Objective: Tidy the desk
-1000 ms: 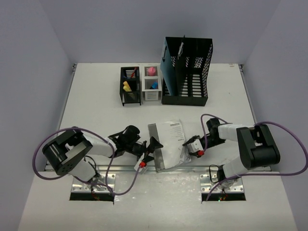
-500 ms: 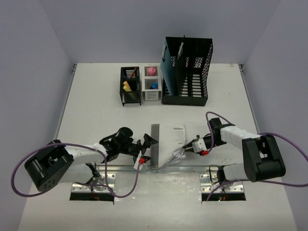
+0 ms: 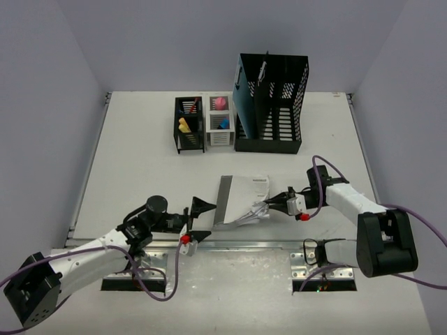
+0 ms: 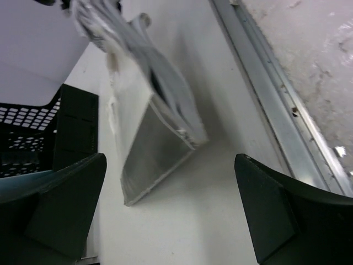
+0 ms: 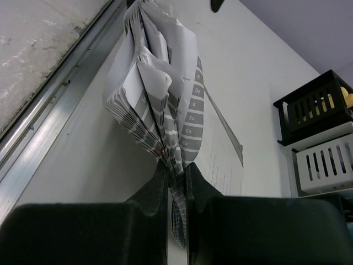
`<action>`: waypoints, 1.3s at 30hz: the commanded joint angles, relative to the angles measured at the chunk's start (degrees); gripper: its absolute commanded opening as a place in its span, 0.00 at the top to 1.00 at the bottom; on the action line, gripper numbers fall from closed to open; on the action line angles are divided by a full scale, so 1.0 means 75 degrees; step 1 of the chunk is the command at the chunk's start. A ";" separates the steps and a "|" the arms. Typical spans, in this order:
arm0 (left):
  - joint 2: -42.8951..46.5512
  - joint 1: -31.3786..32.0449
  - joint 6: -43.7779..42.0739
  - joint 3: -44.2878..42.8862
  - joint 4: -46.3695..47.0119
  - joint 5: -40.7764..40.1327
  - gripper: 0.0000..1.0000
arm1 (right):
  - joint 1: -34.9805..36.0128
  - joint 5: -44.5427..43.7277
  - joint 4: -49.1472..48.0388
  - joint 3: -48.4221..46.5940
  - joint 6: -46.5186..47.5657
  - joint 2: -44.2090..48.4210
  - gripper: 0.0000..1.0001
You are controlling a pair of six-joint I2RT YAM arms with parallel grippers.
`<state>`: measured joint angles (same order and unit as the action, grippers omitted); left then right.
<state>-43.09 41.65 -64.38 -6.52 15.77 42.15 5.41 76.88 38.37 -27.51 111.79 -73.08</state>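
Retreat on the left: left claw (image 3: 201, 220) has backed off the booklet (image 3: 241, 195) toward the near rail, jaws wide and empty. Right claw (image 3: 269, 207) is clenched on a few pages; the rest fans onto the table (image 3: 140, 160), front-centre between the lilac walls. Probably bound for the file rack (image 3: 271, 105). Grip looks marginal.

On the white flat table (image 3: 140, 160) we found the thin white paper booklet (image 3: 237, 195) near the front middle, just behind the metal rail (image 3: 244, 244). The left hand (image 3: 202, 220) sat just left of it, not touching. The right hand (image 3: 270, 204) met its right edge, pinching some pages. Along the back stood, left to right, the black mesh pen holder (image 3: 189, 125), the white slotted box (image 3: 219, 124) beside it, and the tall black mesh file rack (image 3: 271, 105).
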 commanded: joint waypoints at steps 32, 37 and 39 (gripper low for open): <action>-0.3101 0.1126 0.2994 -0.2632 0.3009 -0.0909 0.49 | -0.0100 0.1468 0.2267 -0.1477 0.4642 -0.0381 0.99; -0.3863 0.1244 0.3931 -0.4436 0.1089 -0.1717 0.79 | -0.0088 0.1468 0.2349 -0.1641 0.4642 -0.0346 0.99; -0.4085 0.1279 0.4212 -0.4986 0.0314 -0.2021 0.89 | -0.0088 0.1409 0.2384 -0.1711 0.4642 -0.0346 0.99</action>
<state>-71.68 49.17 -38.72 -36.14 21.37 30.06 2.55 77.19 54.61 -37.39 111.85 -75.94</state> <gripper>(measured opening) 0.210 0.079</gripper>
